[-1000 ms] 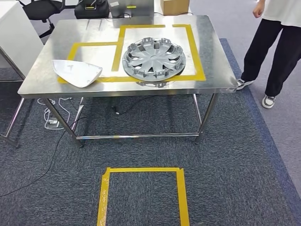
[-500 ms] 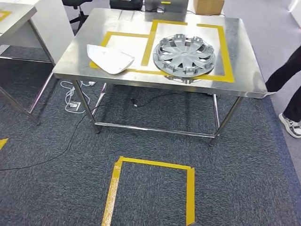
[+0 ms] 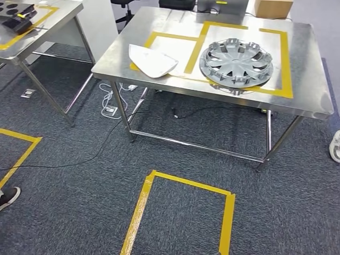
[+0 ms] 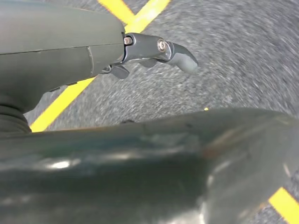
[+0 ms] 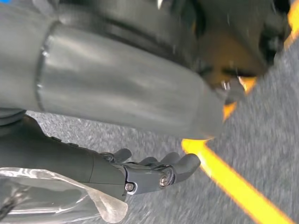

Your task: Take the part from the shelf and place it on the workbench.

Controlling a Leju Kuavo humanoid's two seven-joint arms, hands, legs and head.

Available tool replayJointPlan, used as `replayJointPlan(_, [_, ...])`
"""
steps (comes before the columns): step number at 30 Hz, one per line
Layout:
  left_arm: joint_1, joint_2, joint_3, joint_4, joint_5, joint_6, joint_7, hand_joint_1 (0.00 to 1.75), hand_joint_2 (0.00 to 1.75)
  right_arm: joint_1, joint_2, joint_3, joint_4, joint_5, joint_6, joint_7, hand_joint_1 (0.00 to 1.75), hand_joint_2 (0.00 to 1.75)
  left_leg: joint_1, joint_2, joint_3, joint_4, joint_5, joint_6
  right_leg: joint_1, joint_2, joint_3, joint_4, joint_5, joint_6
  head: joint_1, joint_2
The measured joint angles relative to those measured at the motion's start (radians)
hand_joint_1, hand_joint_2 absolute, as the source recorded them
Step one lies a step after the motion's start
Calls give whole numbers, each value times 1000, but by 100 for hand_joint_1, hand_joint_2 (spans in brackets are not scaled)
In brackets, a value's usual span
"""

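1. Both arms hang low over the carpet. The left hand (image 4: 151, 49) holds nothing, its fingers (image 4: 181, 58) stretched out and released. The right hand (image 5: 148, 175) is just as idle, its fingers (image 5: 187, 163) loosely apart.
2. A yellow tape square (image 3: 138, 212) marks the floor just ahead.
3. A person's shoe (image 3: 8, 196) sits at the left and another shoe (image 3: 335, 146) at the right. A misjudged step could clip a foot.
4. Loose cables (image 3: 108, 103) trail under the table. A leg could snag there, and I would call that the likeliest stumble.
5. On the tabletop (image 3: 308, 79), a wheel cover (image 3: 236, 61) lies inside the right taped box. A white shell (image 3: 152, 59) lies across the left box's tape line.
6. I cannot tell where the shelf stands, or which part remains to fetch.
7. A second table (image 3: 52, 18) stands off to the left, and a cardboard box (image 3: 272, 7) sits at the back.
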Motion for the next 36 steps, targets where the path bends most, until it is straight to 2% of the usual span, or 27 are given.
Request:
replayJointPlan(2, [-1, 2, 0, 1, -3, 1, 4, 0, 0, 2, 0, 0, 1, 1, 5, 4, 0, 0, 9, 16, -44, 116, -52, -12, 0, -34, -7, 1, 0, 0, -1, 0])
replayJointPlan(3, [0, 2, 0, 2, -3, 1, 6, 0, 0, 2, 0, 1, 1, 3, 7, 5, 0, 0, 14, 19, -46, 135, -53, -17, 0, -51, -11, 2, 0, 1, -1, 0])
replayJointPlan(4, [1, 3, 0, 2, -3, 2, 8, 0, 0, 1, 0, 3, 1, 6, 10, 6, 0, 0, 18, 23, -27, 111, -36, -20, 0, -65, -14, 2, 0, 2, -1, 0])
replayJointPlan(5, [2, 4, 0, 2, -4, 2, 9, 0, 0, 0, 0, 4, 1, 10, 13, 6, 0, 0, 21, 33, 11, 49, -6, -21, -1, -78, -15, 2, -1, 4, -1, 0])
replayJointPlan(7, [-1, 6, 0, 2, -4, 3, 10, 0, 0, -3, 0, 9, 1, 18, 16, 4, 0, 0, 20, 78, 92, -94, 40, -16, 1, -99, -8, 3, -3, 12, -1, 0])
replayJointPlan(8, [-2, 6, 0, 3, -5, 2, 10, 0, 0, -5, 0, 11, 1, 22, 17, 4, 0, 0, 17, 94, 114, -138, 52, -10, 3, -108, -3, 4, -3, 18, 1, 0])
replayJointPlan(9, [-3, 7, 0, 4, -6, 2, 10, 0, 0, -7, 0, 14, 1, 26, 18, 4, 0, 0, 14, 102, 120, -154, 53, -3, 4, -115, 1, 4, -3, 25, 3, 0])
replayJointPlan(11, [-2, 9, 0, 5, -7, 2, 10, 0, 0, -12, 2, 23, 2, 36, 18, 9, 0, 0, 10, 83, 113, -155, 59, 13, 3, -125, 4, 1, 0, 38, 6, 0])
replayJointPlan(13, [-2, 10, 0, 6, -9, 4, 11, 0, 0, -16, 5, 31, 2, 43, 16, 15, 0, 0, 12, 67, 110, -163, 69, 29, -2, -90, -7, 21, -22, 48, 7, 0])
replayJointPlan(14, [-3, 11, 0, 6, -10, 4, 11, 0, 0, -16, 6, 33, 2, 44, 15, 17, 0, 0, 13, 58, 108, -167, 74, 36, -3, -62, -26, 61, -50, 50, 10, 0])
replayJointPlan(15, [-4, 11, 0, 7, -11, 4, 12, 0, 0, -15, 6, 34, 2, 44, 15, 18, 0, 0, 12, 48, 104, -167, 78, 42, -4, -33, -56, 122, -86, 50, 12, 0])
replayJointPlan(16, [-5, 11, 0, 8, -12, 4, 12, 0, 0, -14, 6, 36, 2, 44, 14, 20, 0, 0, 10, 37, 99, -167, 81, 45, -3, -18, -90, 197, -121, 49, 14, 0])
replayJointPlan(17, [-5, 11, 0, 8, -13, 4, 12, 0, 0, -13, 6, 37, 2, 44, 14, 21, 0, 0, 7, 25, 95, -166, 82, 48, -3, -11, -122, 263, -144, 48, 15, 0])
replayJointPlan(18, [-5, 11, 0, 9, -13, 4, 12, 0, 0, -11, 6, 38, 3, 44, 14, 21, 0, 0, 4, 12, 92, -166, 84, 50, -2, -8, -141, 299, -148, 46, 16, 0])
replayJointPlan(19, [-4, 11, 0, 10, -14, 4, 12, 0, 0, -10, 6, 39, 3, 44, 14, 22, 0, 0, 2, -3, 91, -164, 85, 51, -2, -6, -140, 294, -130, 43, 16, 0])
replayJointPlan(20, [-3, 11, 0, 10, -14, 4, 12, 0, 0, -9, 6, 39, 3, 44, 14, 22, 0, 0, 0, -17, 91, -163, 85, 51, -1, -1, -120, 249, -96, 39, 16, 0])
replayJointPlan(21, [-3, 11, 0, 11, -15, 4, 12, 0, 0, -9, 6, 40, 3, 44, 14, 22, 0, 0, -1, -31, 91, -160, 86, 50, -2, 15, -87, 177, -56, 35, 16, 0])
replayJointPlan(22, [-4, 11, 0, 11, -15, 4, 12, 0, 0, -9, 6, 41, 3, 44, 14, 22, 0, 0, -3, -44, 88, -156, 85, 47, -3, 43, -55, 107, -27, 29, 16, 0])
replayJointPlan(24, [-6, 11, 0, 12, -16, 4, 12, 0, 0, -9, 6, 42, 4, 44, 14, 22, 0, 0, -2, -67, 77, -149, 87, 38, -5, 89, -17, 25, -8, 25, 15, 0])
replayJointPlan(25, [-6, 11, 0, 12, -17, 4, 12, 0, 0, -9, 6, 43, 5, 44, 14, 22, 0, 0, 0, -79, 71, -146, 90, 31, -4, 94, -13, 18, -12, 24, 15, 0])
replayJointPlan(26, [-5, 11, 0, 13, -17, 4, 13, 0, 0, -9, 6, 45, 5, 44, 14, 22, 0, 0, 3, -92, 65, -145, 94, 24, -4, 83, -10, 15, -10, 23, 15, 0])
replayJointPlan(27, [-4, 12, 0, 14, -17, 4, 13, 0, 0, -9, 7, 47, 5, 44, 13, 22, 0, 0, 4, -88, 60, -141, 93, 18, -4, 69, -8, 13, -8, 19, 14, 0])
replayJointPlan(29, [-4, 13, 0, 15, -17, 4, 13, 0, 0, -9, 10, 48, 5, 44, 13, 22, 0, 0, 3, -44, 37, -93, 62, 7, -7, 38, -6, 9, -4, 10, 9, 0])
replayJointPlan(31, [-6, 13, 0, 15, -16, 5, 13, 0, 0, -7, 12, 49, 5, 44, 14, 22, 0, 0, 5, 7, -19, 30, -3, -3, -5, 4, -5, 8, -5, 6, 5, 0])
replayJointPlan(33, [-6, 13, 0, 15, -16, 4, 13, 0, 0, -4, 13, 49, 5, 44, 14, 22, 0, 0, 11, 19, -68, 140, -42, -11, -5, -31, -6, 9, -7, 5, 5, 0])
replayJointPlan(34, [-5, 14, 0, 16, -16, 4, 13, 0, 0, -5, 13, 49, 5, 44, 14, 22, 0, 0, 15, 21, -68, 144, -33, -14, -5, -45, -5, 9, -8, 6, 5, 0])
replayJointPlan(36, [-2, 15, 0, 16, -16, 4, 13, 0, 0, -7, 13, 49, 5, 44, 14, 22, 0, 0, 19, 40, -6, 33, 31, -16, -5, -70, 0, 9, -12, 10, 5, 0])
